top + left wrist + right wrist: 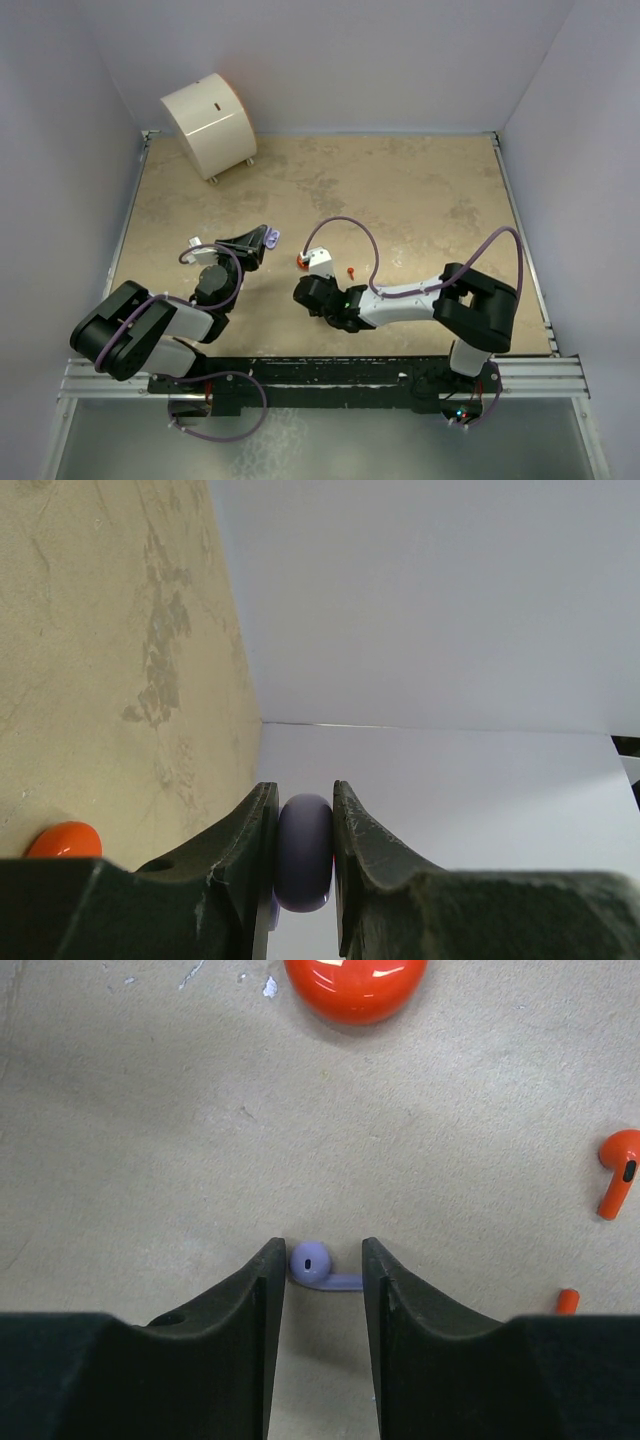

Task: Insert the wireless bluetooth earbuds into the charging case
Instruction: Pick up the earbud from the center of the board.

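Right jaws straddle the lilac earbud (310, 1261) lying flat on the table (150, 1110). They're part open, with nothing gripped yet. Its stem runs crosswise, tip against one side and head just beside the other, so closing would probably pinch it lengthwise. Left jaws are clamped tight on the lilac case (304, 865), over on the left.
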{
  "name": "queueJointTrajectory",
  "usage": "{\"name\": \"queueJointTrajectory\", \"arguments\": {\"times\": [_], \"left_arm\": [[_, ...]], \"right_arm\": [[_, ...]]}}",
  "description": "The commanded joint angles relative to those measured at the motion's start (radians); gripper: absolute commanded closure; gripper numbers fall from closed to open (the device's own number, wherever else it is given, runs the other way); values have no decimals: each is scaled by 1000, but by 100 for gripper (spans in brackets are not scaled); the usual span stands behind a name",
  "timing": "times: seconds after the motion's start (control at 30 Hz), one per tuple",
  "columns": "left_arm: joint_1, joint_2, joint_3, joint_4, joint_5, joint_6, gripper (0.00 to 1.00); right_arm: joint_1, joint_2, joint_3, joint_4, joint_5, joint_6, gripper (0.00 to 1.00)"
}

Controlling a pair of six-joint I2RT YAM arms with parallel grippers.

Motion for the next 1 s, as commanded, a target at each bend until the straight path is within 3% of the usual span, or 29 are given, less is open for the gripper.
{"name": "queueJointTrajectory", "arguments": {"times": [0.0, 0.7, 0.97], "left_arm": [[9, -20, -10, 31, 2, 15, 100], [10, -21, -13, 30, 0, 14, 100], [10, -25, -17, 30, 1, 15, 100]], "right_arm": [[-1, -49, -34, 1, -35, 18, 63], [-2, -35, -38, 11, -70, 12, 74], [-2, -37, -34, 5, -74, 17, 85]]}}
